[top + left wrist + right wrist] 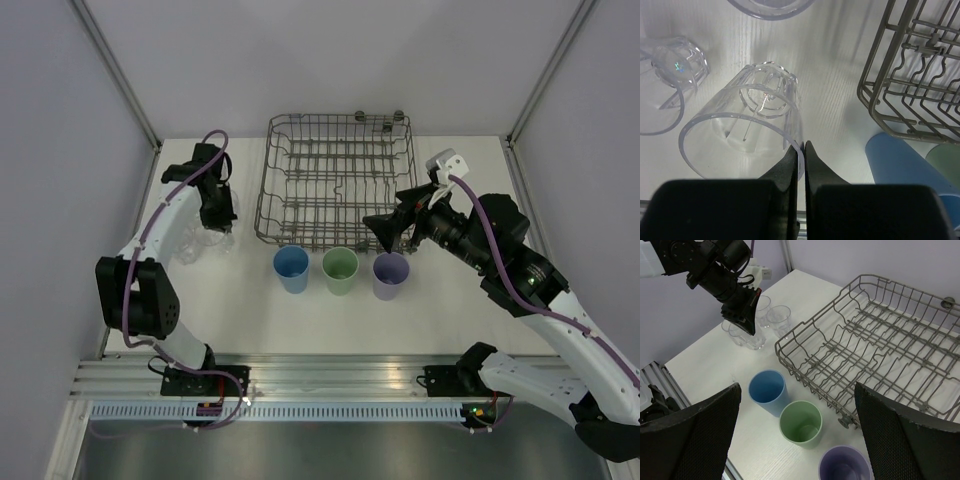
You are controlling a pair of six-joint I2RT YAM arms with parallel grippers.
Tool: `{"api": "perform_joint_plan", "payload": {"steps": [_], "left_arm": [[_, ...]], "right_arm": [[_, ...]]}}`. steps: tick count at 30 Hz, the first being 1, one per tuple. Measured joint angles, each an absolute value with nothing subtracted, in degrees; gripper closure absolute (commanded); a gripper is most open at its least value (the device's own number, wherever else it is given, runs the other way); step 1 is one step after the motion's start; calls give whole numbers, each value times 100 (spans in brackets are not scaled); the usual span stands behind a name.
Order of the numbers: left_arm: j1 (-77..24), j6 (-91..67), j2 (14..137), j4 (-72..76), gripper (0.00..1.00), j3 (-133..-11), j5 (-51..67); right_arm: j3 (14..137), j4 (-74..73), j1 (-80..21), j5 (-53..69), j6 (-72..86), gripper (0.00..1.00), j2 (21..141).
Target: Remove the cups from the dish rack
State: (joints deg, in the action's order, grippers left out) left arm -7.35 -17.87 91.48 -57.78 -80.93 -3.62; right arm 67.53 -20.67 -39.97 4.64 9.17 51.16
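Observation:
The grey wire dish rack (338,180) stands at the back middle and holds no cups; it also shows in the right wrist view (880,335). The blue (291,268), green (340,270) and lilac-purple (390,275) tumblers stand upright in a row in front of it. My left gripper (802,145) is shut on the rim of a clear glass (747,120), at the table's left side (222,220). Three other clear glasses stand close by, one (677,65) just beyond it. My right gripper (796,390) is wide open and empty, above the tumblers.
The rack's near left corner (900,100) lies just right of the held glass, with the blue tumbler (900,165) below it. Grey walls and frame posts ring the table. A metal rail (330,375) runs along the near edge.

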Motion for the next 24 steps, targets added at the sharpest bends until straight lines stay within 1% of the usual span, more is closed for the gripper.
{"api": "perform_joint_plan", "payload": {"steps": [9, 22, 24], "left_arm": [[-622, -1441, 9957, -5929, 98, -8405, -268], [-617, -1236, 10431, -6040, 98, -8486, -268], [-617, -1229, 10484, -6040, 96, -8486, -268]], "right_arm": [[6643, -2058, -3997, 464, 913, 2, 5116], [6593, -2034, -3997, 467, 888, 2, 5098], [6591, -2029, -3997, 469, 884, 2, 5094]]}}
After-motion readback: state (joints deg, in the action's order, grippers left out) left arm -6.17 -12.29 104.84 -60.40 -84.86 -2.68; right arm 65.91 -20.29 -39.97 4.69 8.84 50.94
